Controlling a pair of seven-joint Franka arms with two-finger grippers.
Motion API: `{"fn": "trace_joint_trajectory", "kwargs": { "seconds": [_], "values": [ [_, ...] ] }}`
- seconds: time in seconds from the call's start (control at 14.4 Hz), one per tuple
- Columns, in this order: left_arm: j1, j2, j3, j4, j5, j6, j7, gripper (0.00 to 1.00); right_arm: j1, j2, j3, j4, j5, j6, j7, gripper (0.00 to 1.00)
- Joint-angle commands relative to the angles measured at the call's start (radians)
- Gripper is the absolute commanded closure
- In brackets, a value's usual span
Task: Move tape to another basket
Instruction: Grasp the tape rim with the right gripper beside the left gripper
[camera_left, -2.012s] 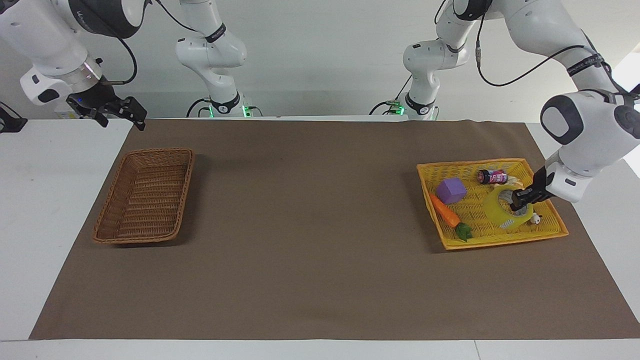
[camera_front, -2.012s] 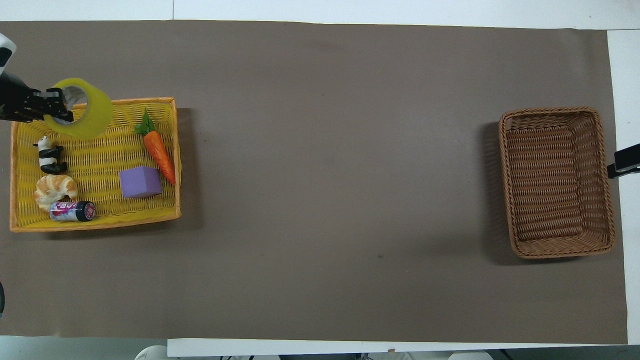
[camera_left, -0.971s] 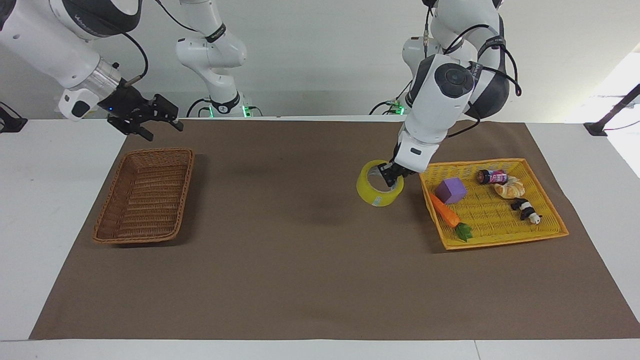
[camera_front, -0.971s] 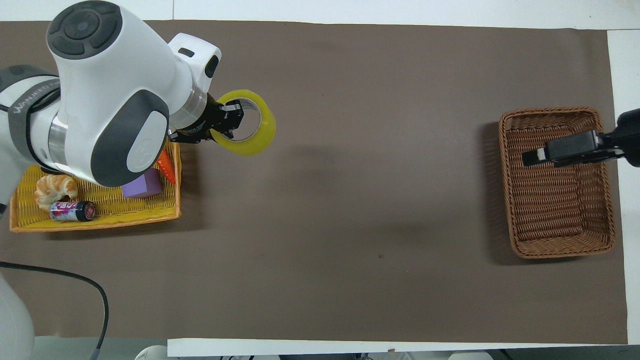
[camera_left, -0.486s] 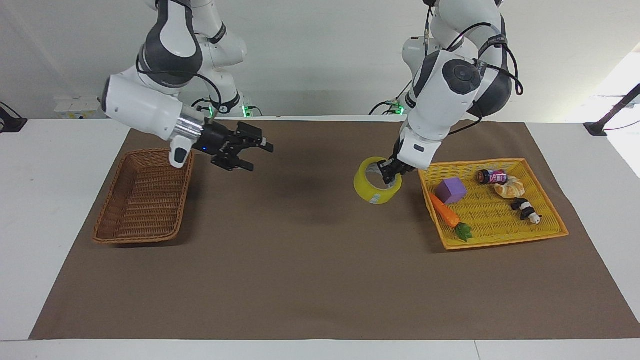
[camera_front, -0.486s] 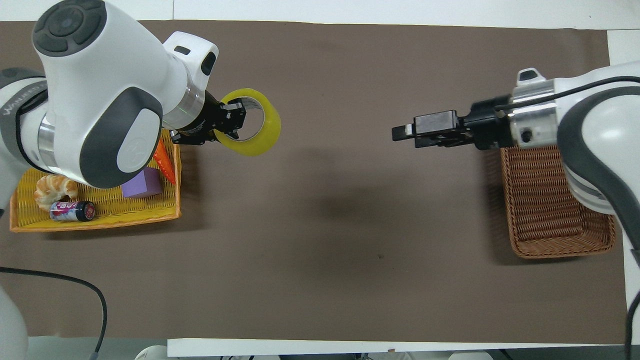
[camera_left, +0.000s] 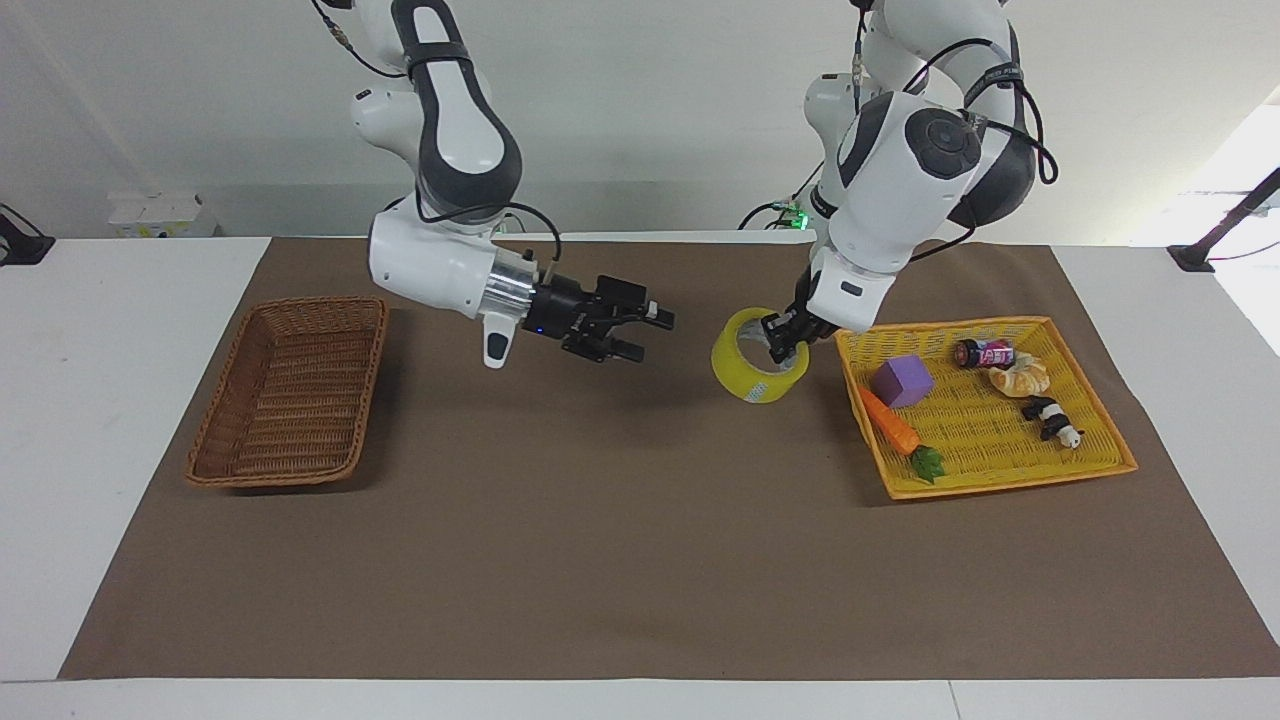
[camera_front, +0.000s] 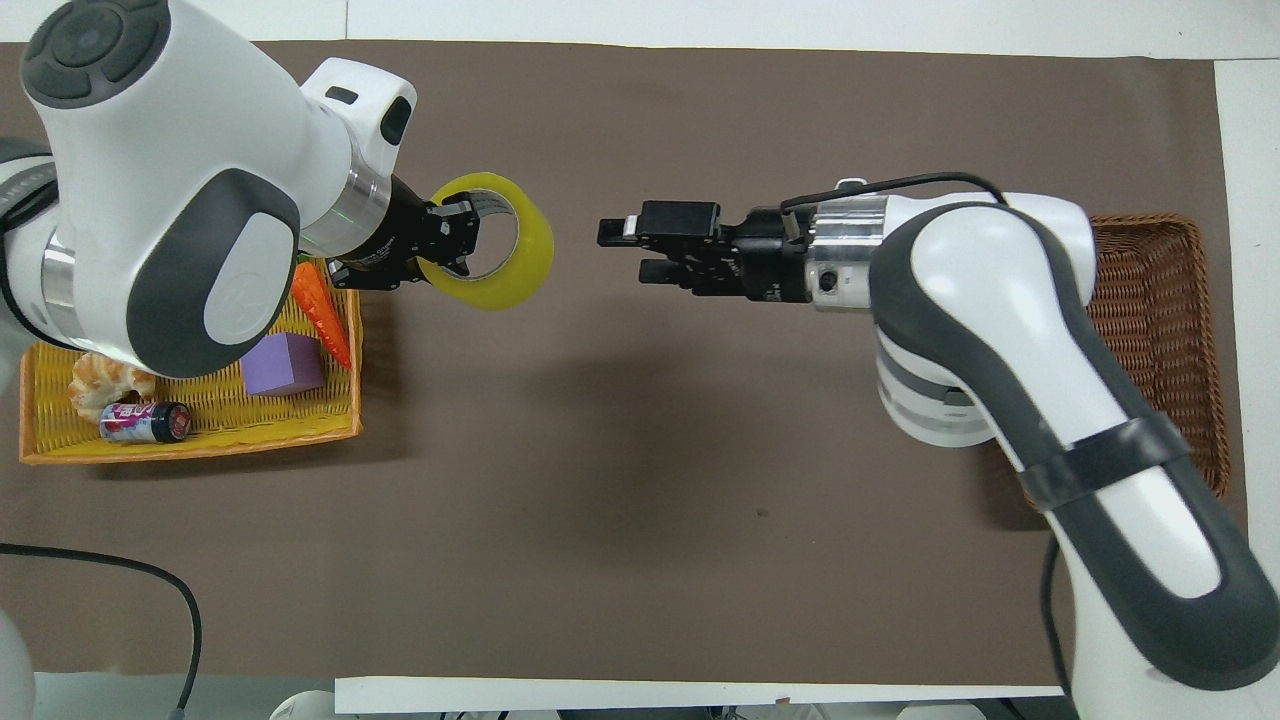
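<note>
The tape (camera_left: 741, 366), a yellow roll, hangs in the air over the brown mat beside the yellow tray; it also shows in the overhead view (camera_front: 531, 258). My left gripper (camera_left: 783, 346) (camera_front: 455, 236) is shut on the roll's wall, with one finger inside the core. My right gripper (camera_left: 650, 334) (camera_front: 621, 250) is open and empty, up over the middle of the mat. Its fingertips point at the tape, a short gap away. The brown wicker basket (camera_left: 290, 395) lies empty at the right arm's end; my right arm partly covers it in the overhead view (camera_front: 1160, 300).
The yellow mesh tray (camera_left: 1000, 482) (camera_front: 200, 440) at the left arm's end holds a purple cube (camera_left: 902, 381), a carrot (camera_left: 890, 422), a can (camera_left: 985, 352), a croissant (camera_left: 1020, 376) and a toy panda (camera_left: 1048, 418). A brown mat (camera_left: 600, 520) covers the table.
My right arm has swung from over the wicker basket across the mat toward the tape, fingers open. My left gripper has carried the tape from over the yellow tray out over the mat, a little higher.
</note>
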Motion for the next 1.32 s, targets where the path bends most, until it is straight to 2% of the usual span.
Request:
{"fn": "trace_joint_trajectory", "kwargs": {
  "seconds": [0.0, 0.14, 0.35, 0.55, 0.9, 1.04, 1.18, 1.25],
  "values": [
    [0.002, -0.036, 0.002, -0.032, -0.022, -0.012, -0.003, 0.98, 0.005, 0.022, -0.006, 0.016, 0.033, 0.016, 0.004, 0.01],
    [0.002, -0.044, 0.002, -0.049, -0.02, -0.015, 0.002, 0.99, 0.026, 0.029, -0.003, 0.026, 0.085, 0.052, 0.01, 0.01],
    [-0.002, -0.047, 0.005, -0.052, -0.02, -0.03, 0.003, 0.98, 0.077, 0.039, -0.003, 0.038, 0.099, 0.103, 0.012, 0.01],
    [-0.013, -0.051, 0.002, -0.06, -0.02, -0.032, 0.002, 0.98, 0.089, 0.079, -0.003, 0.061, 0.106, 0.105, 0.006, 0.01],
    [-0.021, -0.068, 0.002, -0.091, -0.019, -0.032, 0.019, 0.98, 0.095, 0.088, -0.003, 0.068, 0.139, 0.103, 0.007, 0.01],
    [-0.021, -0.068, 0.002, -0.092, -0.019, -0.032, 0.02, 0.98, 0.095, 0.088, -0.003, 0.068, 0.139, 0.102, 0.004, 0.13],
    [-0.021, -0.068, 0.002, -0.092, -0.019, -0.032, 0.022, 0.98, 0.097, 0.088, -0.003, 0.067, 0.137, 0.103, 0.004, 0.44],
    [-0.021, -0.07, 0.002, -0.092, -0.019, -0.032, 0.022, 0.98, 0.101, 0.088, -0.001, 0.067, 0.137, 0.102, 0.005, 0.56]
  ]
}}
